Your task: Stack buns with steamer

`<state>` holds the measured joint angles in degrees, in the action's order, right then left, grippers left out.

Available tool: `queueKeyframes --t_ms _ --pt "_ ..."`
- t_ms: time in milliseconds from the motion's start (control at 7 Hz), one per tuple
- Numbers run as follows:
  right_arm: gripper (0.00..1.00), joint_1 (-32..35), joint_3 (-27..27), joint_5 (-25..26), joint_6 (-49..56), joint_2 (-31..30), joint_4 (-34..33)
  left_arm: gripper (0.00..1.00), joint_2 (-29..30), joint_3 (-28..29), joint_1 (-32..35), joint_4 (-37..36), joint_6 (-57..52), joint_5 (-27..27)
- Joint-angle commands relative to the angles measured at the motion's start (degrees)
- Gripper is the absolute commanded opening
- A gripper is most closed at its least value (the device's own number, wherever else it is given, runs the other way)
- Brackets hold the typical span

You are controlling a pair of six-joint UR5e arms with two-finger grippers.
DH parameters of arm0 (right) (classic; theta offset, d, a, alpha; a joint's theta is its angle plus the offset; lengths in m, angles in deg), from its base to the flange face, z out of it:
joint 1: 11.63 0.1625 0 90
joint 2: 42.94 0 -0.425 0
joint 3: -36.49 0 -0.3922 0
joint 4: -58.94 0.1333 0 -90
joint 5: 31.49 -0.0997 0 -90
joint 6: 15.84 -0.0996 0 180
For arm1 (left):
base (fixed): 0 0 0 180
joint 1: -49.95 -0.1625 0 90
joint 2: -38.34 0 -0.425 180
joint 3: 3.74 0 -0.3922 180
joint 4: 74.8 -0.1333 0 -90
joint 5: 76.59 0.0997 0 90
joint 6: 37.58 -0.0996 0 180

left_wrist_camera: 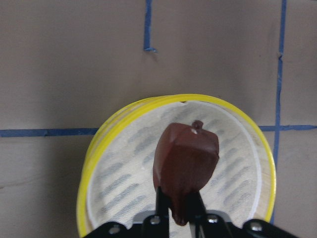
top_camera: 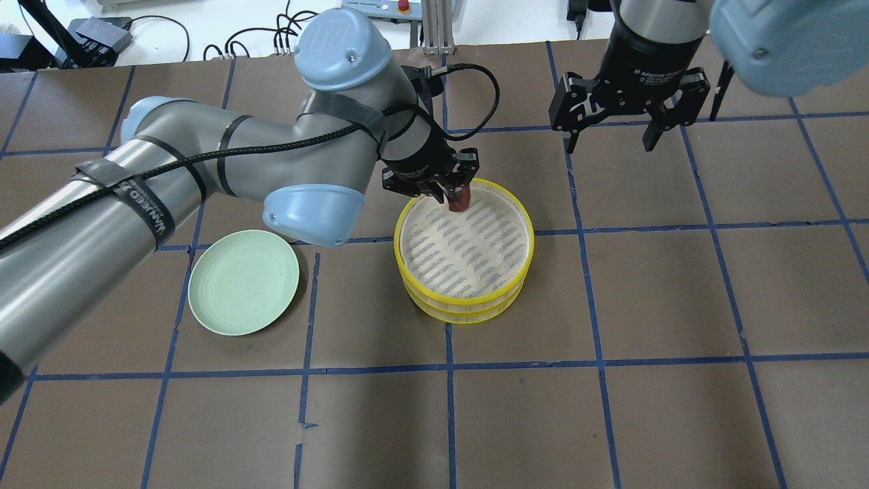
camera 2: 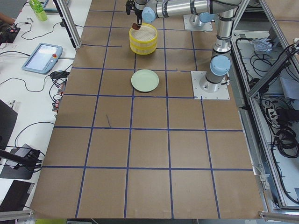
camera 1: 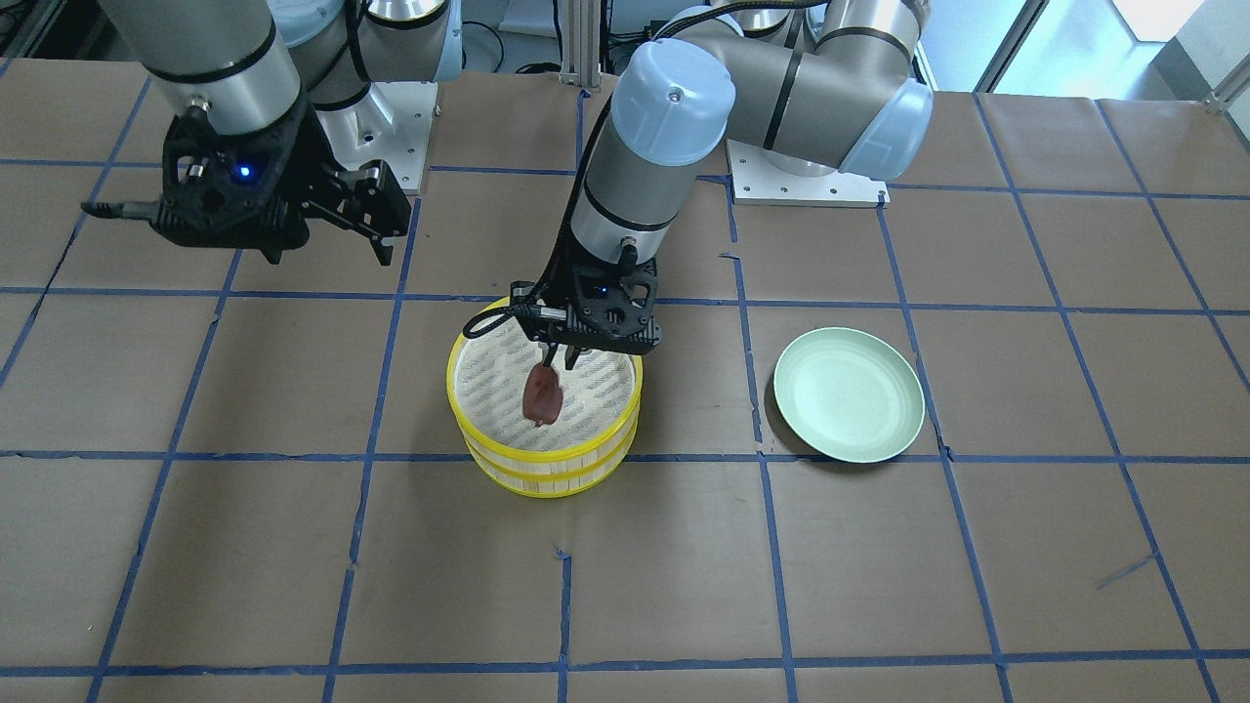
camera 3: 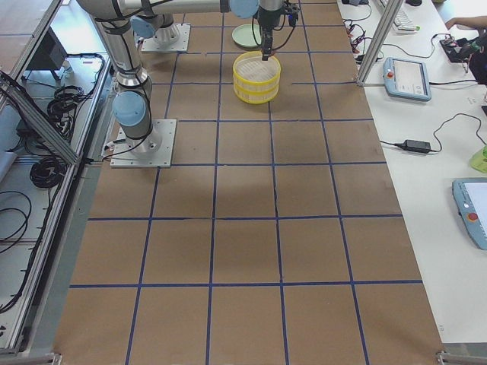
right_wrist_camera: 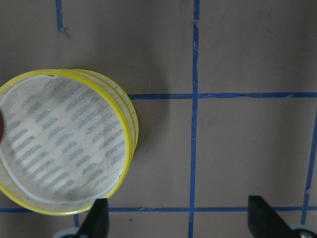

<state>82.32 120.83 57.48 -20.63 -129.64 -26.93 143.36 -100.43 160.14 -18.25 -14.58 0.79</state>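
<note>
The steamer (camera 1: 547, 474) is two stacked yellow-rimmed trays with a white mesh floor, standing mid-table; it also shows in the overhead view (top_camera: 468, 309). My left gripper (camera 1: 555, 366) is shut on the glossy dark red-brown bun (camera 1: 542, 395) and holds it hanging just above the top tray's mesh, slightly toward the rim away from the robot. The left wrist view shows the bun (left_wrist_camera: 185, 158) over the tray (left_wrist_camera: 91, 163). My right gripper (top_camera: 611, 139) is open and empty, raised beside the steamer on the robot's right. The white bun is not in view.
An empty pale green plate (camera 1: 848, 393) lies on the table on the robot's left of the steamer, also in the overhead view (top_camera: 243, 282). The table is brown board with a blue tape grid. The robot bases stand at the table's far edge.
</note>
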Motion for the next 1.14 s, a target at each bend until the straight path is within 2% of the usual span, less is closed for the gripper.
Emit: queueKeyframes --t_ms 0,143,286,429,571,714,1000 --pt "1.00 -0.60 0.99 -0.28 -0.74 -1.19 -0.25 0.99 0.88 0.00 1.34 -1.97 1.00 0.14" --pt "1.00 -0.26 1.00 -0.20 -0.74 -1.27 -1.39 1.00 -0.25 0.00 0.99 -1.88 -0.83 0.75" --pt "1.00 -0.25 1.08 0.06 -0.83 -1.28 -2.53 1.00 -1.57 0.79 -1.97 -0.66 -7.29 4.67" --pt "1.00 -0.25 1.08 0.33 -0.83 -1.28 -2.46 1.00 -2.80 1.06 -7.22 3.53 -11.79 4.62" --pt "1.00 -0.25 1.08 0.42 -0.83 -1.28 -2.46 1.00 -4.20 1.41 -12.06 8.70 -21.14 4.53" --pt "1.00 -0.25 1.08 0.42 -0.92 -1.36 -2.46 1.00 -6.48 2.80 -17.50 14.58 -27.24 4.53" --pt "1.00 -0.25 1.08 0.33 -1.01 -1.36 -2.37 1.00 -11.66 9.72 -23.60 34.83 -28.18 5.66"
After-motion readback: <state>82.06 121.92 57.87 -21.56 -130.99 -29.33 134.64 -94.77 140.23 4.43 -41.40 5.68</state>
